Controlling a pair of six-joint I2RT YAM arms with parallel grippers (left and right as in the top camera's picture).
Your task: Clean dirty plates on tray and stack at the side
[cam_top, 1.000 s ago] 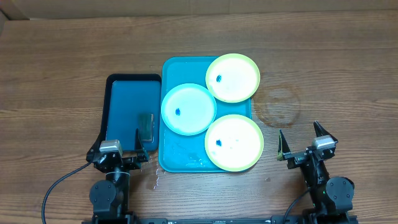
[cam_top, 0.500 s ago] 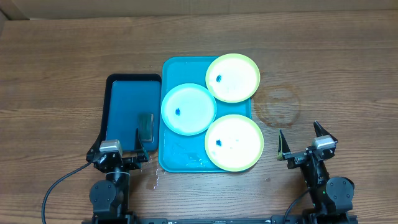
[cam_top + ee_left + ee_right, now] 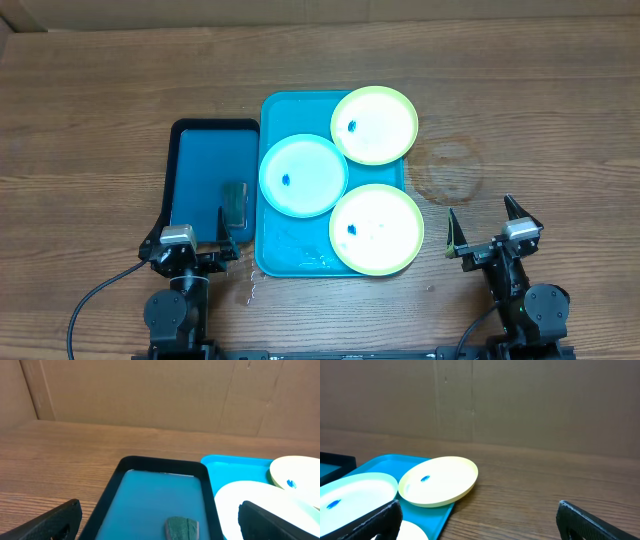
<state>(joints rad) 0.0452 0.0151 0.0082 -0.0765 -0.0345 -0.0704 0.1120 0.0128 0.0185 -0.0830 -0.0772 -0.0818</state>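
Looking down from the overhead camera, all three dirty plates sit on the big bright turquoise rectangular plastic tray [image 3: 290, 112]. The round light blue plastic plate [image 3: 303, 175] is on its left side. The far pale yellow-green round plastic plate [image 3: 374, 125] is at the far right corner, and the near pale yellow-green round plastic plate [image 3: 376, 229] is at the near right. Both yellow-green ones poke out over the right rim a bit. Each plate shows a small blue smear, so imo nothing's cleaned or stacked yet.

Both arms sit at the near edge of the wooden table [image 3: 100, 100]. The left gripper [image 3: 195, 228] has its fingers spread wide with nothing between them, and the right gripper [image 3: 480, 215] is the same.

The bit that matters is a small dark green pad [image 3: 234, 202], which looks like a scrubbing sponge. It lies in the smaller dark-blue black-rimmed tray [image 3: 200, 155], just ahead of the left gripper and slightly to its right. Its long axis runs straight away from that gripper, so the fingers would close across the short side. The left arm is clearly nearer to it. For the right arm, the closest thing is the near plate, ahead and to its left.
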